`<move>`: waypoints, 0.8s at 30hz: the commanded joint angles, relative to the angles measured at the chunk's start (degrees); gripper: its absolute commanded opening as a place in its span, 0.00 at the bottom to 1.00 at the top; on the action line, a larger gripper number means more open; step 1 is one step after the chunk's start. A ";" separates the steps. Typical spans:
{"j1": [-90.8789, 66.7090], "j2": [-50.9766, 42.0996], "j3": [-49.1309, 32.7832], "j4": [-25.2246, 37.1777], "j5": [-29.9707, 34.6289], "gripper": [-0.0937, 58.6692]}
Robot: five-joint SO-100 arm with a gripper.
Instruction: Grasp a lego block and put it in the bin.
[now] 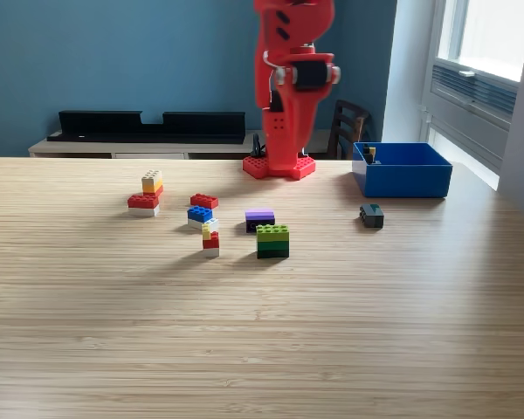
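Note:
Several lego blocks lie on the wooden table (262, 349): a yellow, red and white stack (147, 194), a red block (203, 201), a blue and white one (200, 215), a small yellow and red one (210, 239), a purple and black one (259, 218), a green one (272, 240) and a dark grey one (371, 215). At the exterior view's right stands the blue bin (410, 179), with a small block (369, 154) in its left corner. The red arm (288, 96) is folded upright at the table's back edge. Its gripper (286, 148) seems to hang down over the base, away from every block, and the fingers cannot be made out.
Behind the table runs a low white sideboard with a long black object (148, 125) on it. A dark wooden chair (348, 127) stands behind the arm's base (279, 168). A window and a white wall close the exterior view's right.

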State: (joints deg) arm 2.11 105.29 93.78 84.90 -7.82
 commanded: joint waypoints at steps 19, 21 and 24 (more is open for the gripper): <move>8.53 3.69 2.81 -5.89 0.44 0.00; 8.61 3.69 3.25 -6.59 0.70 0.00; 9.14 3.69 3.96 -8.26 0.97 0.00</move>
State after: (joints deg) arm 10.20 105.29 98.17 77.96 -7.21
